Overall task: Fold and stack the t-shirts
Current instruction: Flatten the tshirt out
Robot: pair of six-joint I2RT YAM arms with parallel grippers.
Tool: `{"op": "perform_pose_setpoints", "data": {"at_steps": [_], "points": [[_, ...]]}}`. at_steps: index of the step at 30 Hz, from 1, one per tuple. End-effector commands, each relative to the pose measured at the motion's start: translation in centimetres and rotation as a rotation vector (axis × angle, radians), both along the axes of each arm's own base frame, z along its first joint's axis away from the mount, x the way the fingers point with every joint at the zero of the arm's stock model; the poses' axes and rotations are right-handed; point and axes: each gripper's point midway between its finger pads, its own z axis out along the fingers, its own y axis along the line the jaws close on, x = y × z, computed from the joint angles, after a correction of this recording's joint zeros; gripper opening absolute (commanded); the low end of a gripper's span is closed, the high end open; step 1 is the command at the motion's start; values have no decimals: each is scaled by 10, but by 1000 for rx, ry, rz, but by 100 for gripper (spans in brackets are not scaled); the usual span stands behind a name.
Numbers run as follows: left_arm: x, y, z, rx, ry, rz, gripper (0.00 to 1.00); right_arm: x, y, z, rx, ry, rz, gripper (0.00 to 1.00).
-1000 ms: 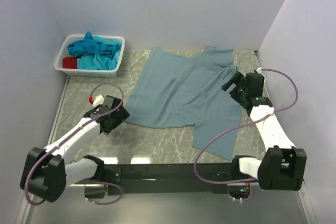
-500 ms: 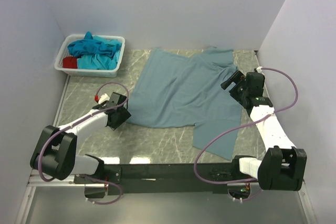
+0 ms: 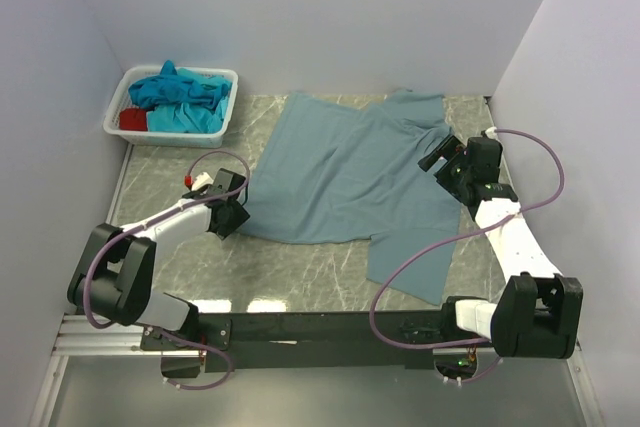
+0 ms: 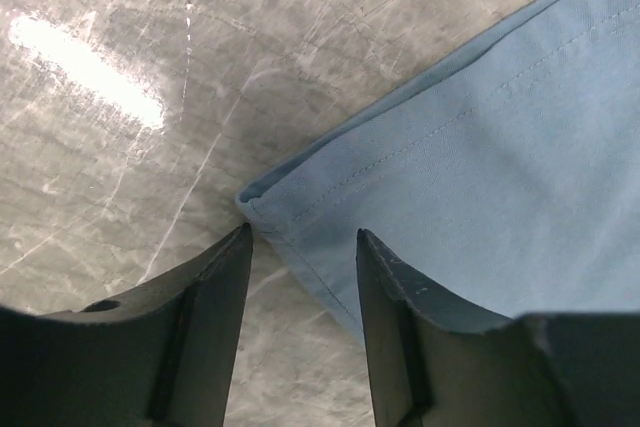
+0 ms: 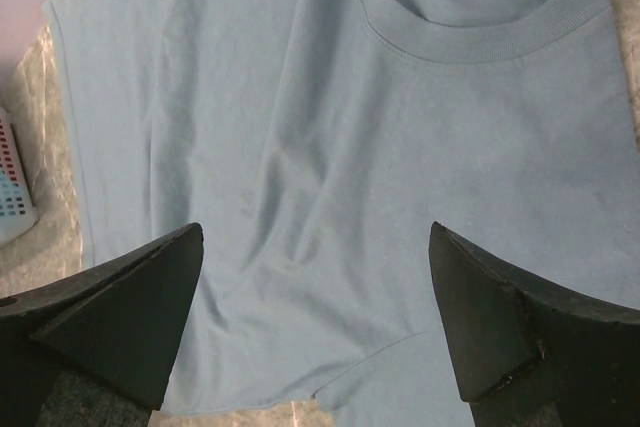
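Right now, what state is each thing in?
Grey-blue shirt: spread out on the table, unfolded.
Basket: upright, holding shirts.
Turquoise shirts: crumpled in the basket.
Red shirt: bunched in the basket.
Left gripper: open, astride the grey-blue shirt's corner.
Right gripper: open, above the shirt, empty.

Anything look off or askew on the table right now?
Grey-blue shirt lies skewed to the table edges and creased, one flap reaching toward the near edge. Turquoise shirts are heaped unfolded in the basket. Nothing spilled or damaged.
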Motion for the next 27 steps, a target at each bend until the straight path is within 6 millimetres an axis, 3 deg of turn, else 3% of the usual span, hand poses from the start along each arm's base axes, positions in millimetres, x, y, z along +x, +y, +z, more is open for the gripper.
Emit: {"op": "perform_pose_setpoints", "data": {"at_steps": [1, 2, 3, 7, 8, 13, 16, 18, 20, 27], "points": [[6, -2, 4, -11, -16, 11, 49, 8, 1, 10, -3, -40, 2, 100], [5, -7, 4, -38, -17, -6, 41, 9, 1, 8, -2, -35, 2, 100], [10, -11, 6, -49, -37, -53, 27, 9, 2, 8, -3, -35, 4, 100], [9, -12, 1, -65, -10, -49, 12, 10, 4, 5, 0, -25, 13, 100], [9, -13, -4, -65, 11, -55, 1, 9, 5, 5, 1, -25, 17, 100], [8, -16, -12, -64, 49, -69, 0, -3, 8, -3, -20, 15, 33, 100], [5, -12, -9, -62, 22, -65, 0, -18, 21, -16, -65, 62, 93, 100], [7, -8, -1, -42, -13, -78, 0, -36, 36, -30, -127, 136, 157, 100], [6, -4, 5, -21, -45, -105, 0, -56, 34, -45, -207, 234, 153, 100], [-4, 6, 18, 40, -56, -173, 0, -119, 61, -68, -246, 414, 251, 100]]}}
